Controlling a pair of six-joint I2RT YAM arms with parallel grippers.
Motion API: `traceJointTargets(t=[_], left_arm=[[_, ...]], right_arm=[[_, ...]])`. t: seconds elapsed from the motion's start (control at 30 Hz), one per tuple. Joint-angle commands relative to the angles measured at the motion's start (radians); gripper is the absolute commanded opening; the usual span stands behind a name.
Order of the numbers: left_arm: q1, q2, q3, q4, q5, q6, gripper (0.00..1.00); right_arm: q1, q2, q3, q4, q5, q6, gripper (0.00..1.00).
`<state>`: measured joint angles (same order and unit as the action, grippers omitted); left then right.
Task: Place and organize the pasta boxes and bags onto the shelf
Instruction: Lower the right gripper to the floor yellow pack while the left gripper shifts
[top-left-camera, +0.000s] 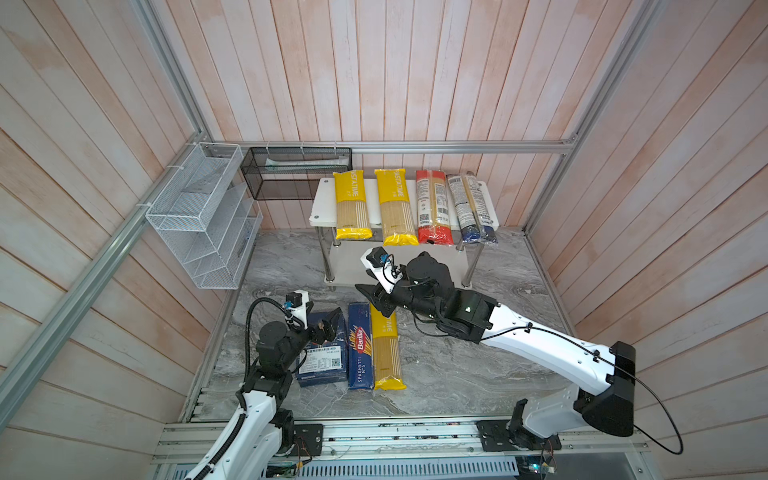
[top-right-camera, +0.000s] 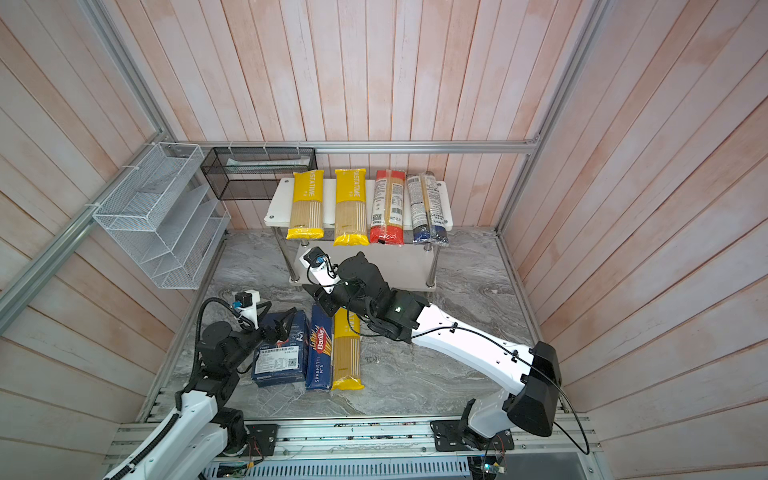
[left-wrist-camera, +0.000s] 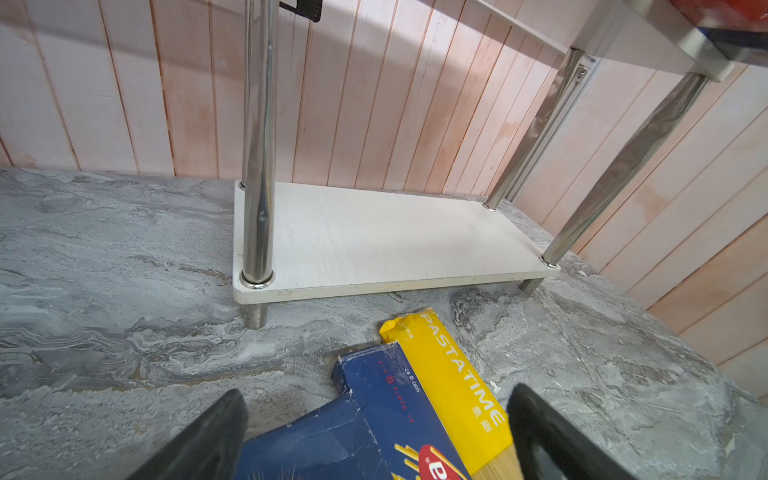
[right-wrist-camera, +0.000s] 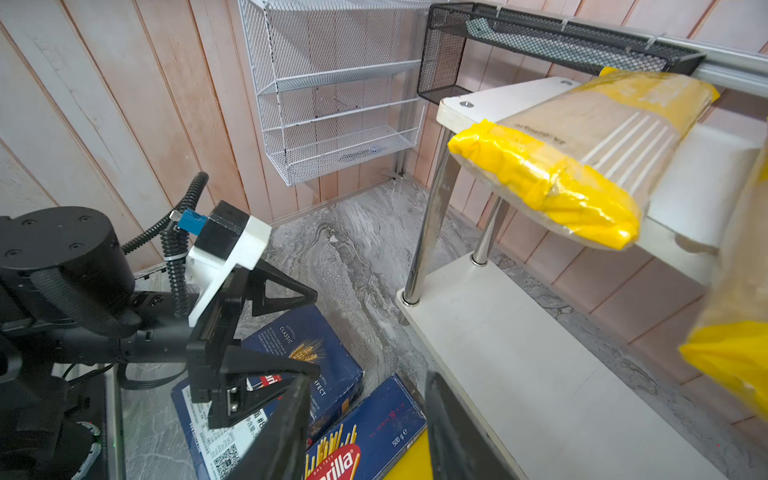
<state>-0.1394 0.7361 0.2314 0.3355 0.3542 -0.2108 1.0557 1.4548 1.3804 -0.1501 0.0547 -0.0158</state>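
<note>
Lower centre of a top view, right gripper (top-left-camera: 368, 297) hangs part-open, empty, over narrow box (top-left-camera: 359, 349); left gripper (top-left-camera: 330, 322) open, empty, close. They could clash, or snag yellow bag (top-left-camera: 386, 353) just beside.

Looks across the grey counter (left-wrist-camera: 124, 257) toward the shelf (left-wrist-camera: 374, 237). Shows its white lower board (left-wrist-camera: 436, 249) raised just off the counter on chrome legs (left-wrist-camera: 257, 166), near the counter's far edge and the plank wall (left-wrist-camera: 374, 104). Catches a corner of the upper board (left-wrist-camera: 648, 37) with a red bag end (left-wrist-camera: 731, 10) over it. Finds the narrow dark blue box (left-wrist-camera: 374, 432) and a yellow PASTATIME bag (left-wrist-camera: 453, 370) flat on the counter, side by side, touching, just short of the lower board. Frames both between the left gripper's (left-wrist-camera: 378, 399) black fingers (left-wrist-camera: 208, 440), spread wide.
</note>
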Motion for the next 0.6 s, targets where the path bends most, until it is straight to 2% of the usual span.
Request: traceJointTargets(t=[0.0,0.1,0.33,0.43,0.57], left_arm=[[0.004,-0.012,-0.01,0.004,-0.006,-0.001,1.0],[0.004,-0.008,-0.008,0.003,-0.007,-0.002,1.0],[0.004,-0.001,-0.003,-0.001,-0.03,-0.008,1.0],[0.004,-0.001,0.003,0.0,-0.041,-0.037,1.0],[0.004,0.044,0.089,-0.028,-0.059,-0.178,1.0]], right_arm=[[0.002,-0.006,-0.058,-0.007,0.023,0.09,0.46],[0.003,-0.028,-0.149,0.012,0.039,0.17,0.46],[0.019,-0.062,-0.296,0.006,0.168,0.333,0.49],[0.019,-0.052,-0.364,0.01,0.208,0.436,0.57],[0.018,-0.021,-0.435,0.008,0.227,0.568,0.65]])
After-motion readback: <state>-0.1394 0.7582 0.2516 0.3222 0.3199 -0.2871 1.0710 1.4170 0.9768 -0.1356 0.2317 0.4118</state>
